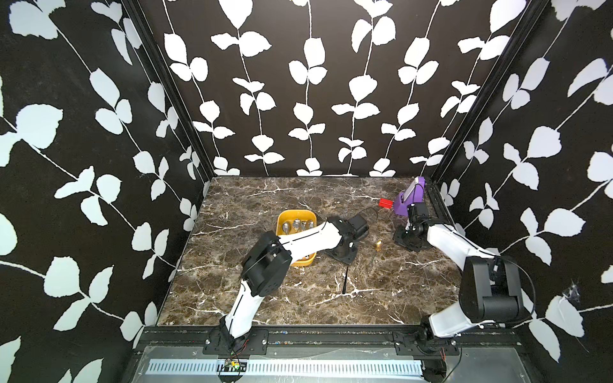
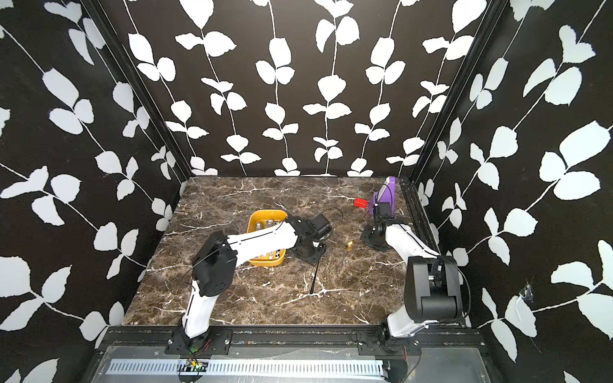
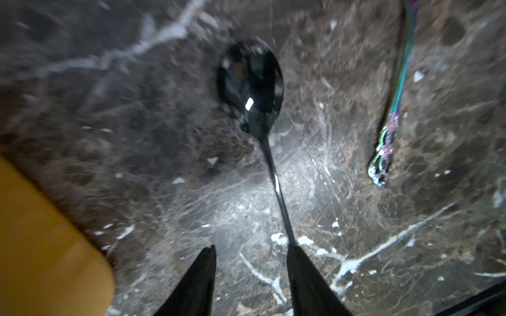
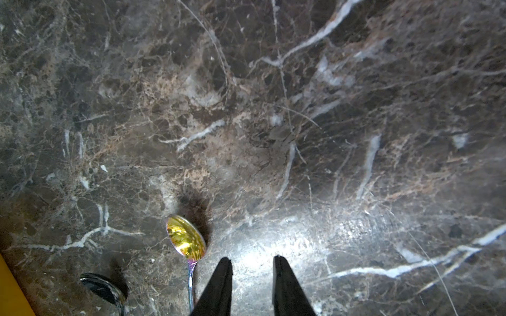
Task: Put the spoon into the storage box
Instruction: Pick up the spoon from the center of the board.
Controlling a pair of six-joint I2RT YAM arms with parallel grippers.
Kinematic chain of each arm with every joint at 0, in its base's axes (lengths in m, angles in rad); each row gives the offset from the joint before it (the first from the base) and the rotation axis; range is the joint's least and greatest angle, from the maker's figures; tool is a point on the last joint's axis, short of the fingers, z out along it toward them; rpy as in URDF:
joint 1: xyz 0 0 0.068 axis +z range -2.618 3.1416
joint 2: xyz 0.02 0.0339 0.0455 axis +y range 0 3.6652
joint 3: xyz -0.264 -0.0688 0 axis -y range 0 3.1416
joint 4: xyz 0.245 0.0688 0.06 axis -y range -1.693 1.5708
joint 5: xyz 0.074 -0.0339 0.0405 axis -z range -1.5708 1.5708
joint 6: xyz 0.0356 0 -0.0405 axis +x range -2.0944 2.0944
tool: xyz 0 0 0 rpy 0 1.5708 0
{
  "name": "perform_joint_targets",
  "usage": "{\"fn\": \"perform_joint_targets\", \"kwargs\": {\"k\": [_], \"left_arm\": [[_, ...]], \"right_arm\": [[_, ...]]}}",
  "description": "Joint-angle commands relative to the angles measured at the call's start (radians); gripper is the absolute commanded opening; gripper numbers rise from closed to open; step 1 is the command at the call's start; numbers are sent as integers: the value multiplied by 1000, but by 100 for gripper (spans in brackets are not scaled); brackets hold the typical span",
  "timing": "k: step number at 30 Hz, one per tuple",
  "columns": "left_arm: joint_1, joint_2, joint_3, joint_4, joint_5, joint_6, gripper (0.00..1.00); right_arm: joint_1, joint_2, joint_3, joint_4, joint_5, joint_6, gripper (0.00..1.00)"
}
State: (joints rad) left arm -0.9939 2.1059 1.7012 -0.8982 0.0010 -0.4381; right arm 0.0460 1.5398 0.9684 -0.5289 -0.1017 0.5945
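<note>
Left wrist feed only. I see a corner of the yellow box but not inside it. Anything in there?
Observer: In both top views the storage box already holds several silver spoons, bowls toward the back wall.
Operator: Right arm anywhere near the black spoon?
Observer: No. The right gripper hangs open and empty beside the iridescent spoon, apart from the black spoon.
</note>
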Motion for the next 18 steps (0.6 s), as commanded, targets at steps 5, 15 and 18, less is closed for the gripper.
{"fn": "perform_joint_targets", "kwargs": {"k": [5, 15, 18], "left_arm": [[-12, 29, 40, -34, 13, -6, 47], [-34, 111, 86, -44, 0, -2, 46], [-37, 134, 106, -58, -18, 0, 46]], "right_arm": [[-6, -27, -17, 25, -15, -13, 29], [-6, -33, -19, 23, -16, -9, 29], [-6, -33, -18, 24, -16, -9, 29]]}}
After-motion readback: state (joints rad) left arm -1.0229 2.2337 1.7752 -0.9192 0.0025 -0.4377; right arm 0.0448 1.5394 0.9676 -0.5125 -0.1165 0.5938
